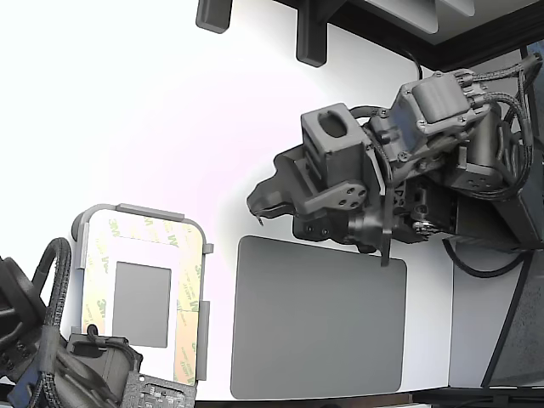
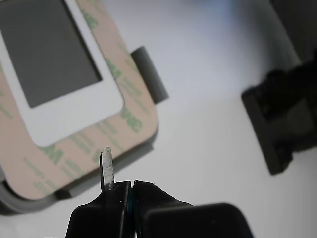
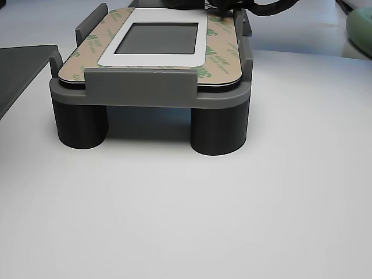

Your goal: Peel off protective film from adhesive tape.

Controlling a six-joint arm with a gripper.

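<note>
White bench [image 2: 208,99] carries it all. Nearest in wrist view, pincer [image 2: 119,181] w/ tips pressed together, holding nothing, just off the tray [image 3: 145,96] corner, prob. to catch a liner edge. Beyond, protective film [image 2: 106,134] unpeeled on adhesive tape, framing grey square.

Looks like a robotics lab bench: plain white table [image 1: 170,102], grey printed fixture [image 3: 151,93] on stubby legs, cabled arm hardware [image 1: 442,161] alongside.

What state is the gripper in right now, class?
Gripper: closed, thin metal tips pressed together, holding nothing; the cream green-printed protective film remains unpeeled.
</note>
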